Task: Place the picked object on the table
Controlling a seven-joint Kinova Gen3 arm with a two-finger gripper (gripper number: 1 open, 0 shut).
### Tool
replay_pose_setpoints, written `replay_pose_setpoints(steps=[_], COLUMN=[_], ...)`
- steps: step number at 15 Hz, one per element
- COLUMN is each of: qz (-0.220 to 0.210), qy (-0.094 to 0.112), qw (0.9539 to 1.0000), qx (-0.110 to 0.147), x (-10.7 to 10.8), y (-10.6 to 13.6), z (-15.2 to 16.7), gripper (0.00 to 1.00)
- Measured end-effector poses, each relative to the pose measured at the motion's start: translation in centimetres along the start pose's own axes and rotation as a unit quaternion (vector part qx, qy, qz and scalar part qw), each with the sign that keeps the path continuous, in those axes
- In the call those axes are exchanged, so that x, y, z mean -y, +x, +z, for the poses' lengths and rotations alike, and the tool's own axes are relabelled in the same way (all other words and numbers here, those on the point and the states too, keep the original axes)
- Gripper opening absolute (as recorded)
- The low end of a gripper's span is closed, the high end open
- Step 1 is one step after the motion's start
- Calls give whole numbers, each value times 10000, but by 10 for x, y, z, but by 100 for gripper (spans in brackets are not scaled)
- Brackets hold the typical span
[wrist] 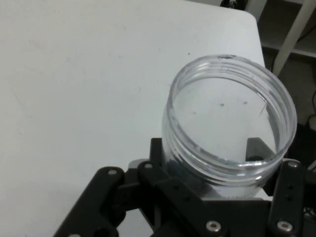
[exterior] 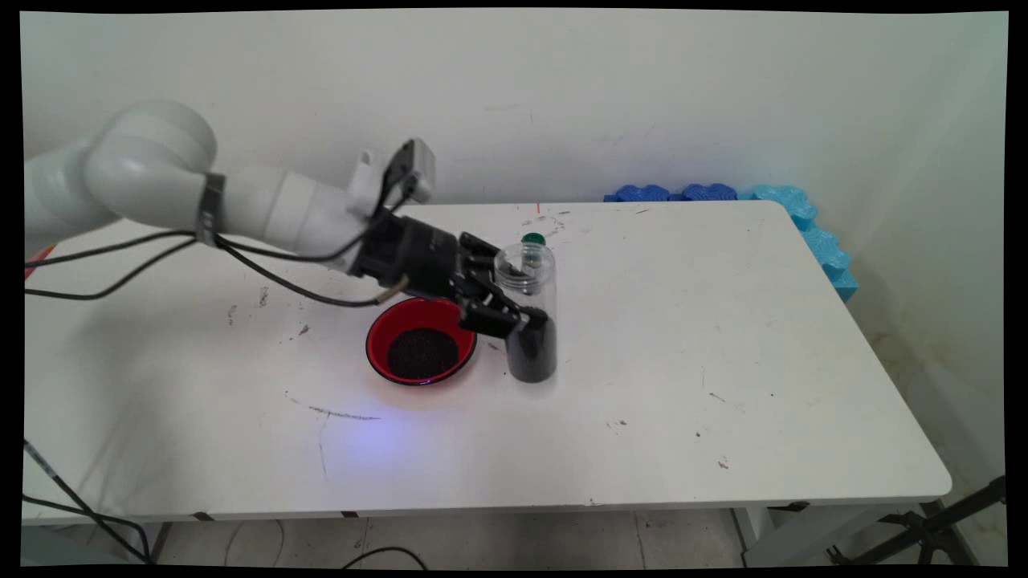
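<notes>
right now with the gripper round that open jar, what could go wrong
The jar has no lid and is about half full of dark grains, so a tilt could spill them on the table. The gripper holds it low on a smooth wall; it might slip. The red bowl sits close beside and could get knocked.

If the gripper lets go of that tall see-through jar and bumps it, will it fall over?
Probably fairly easily. The jar is tall and narrow, so a sideways push could tip it. The dark grains filling its lower part likely weigh the bottom down, which helps somewhat. It has no lid, so tipping would probably spill grains onto the table beside the red bowl.
</notes>
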Motion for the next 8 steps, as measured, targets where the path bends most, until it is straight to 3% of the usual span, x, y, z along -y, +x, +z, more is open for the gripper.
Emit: replay_pose_setpoints(steps=[8], qz=[-26], qy=[85], qw=[9999], qx=[108], x=[0], y=[-21], z=[38], gripper=[0])
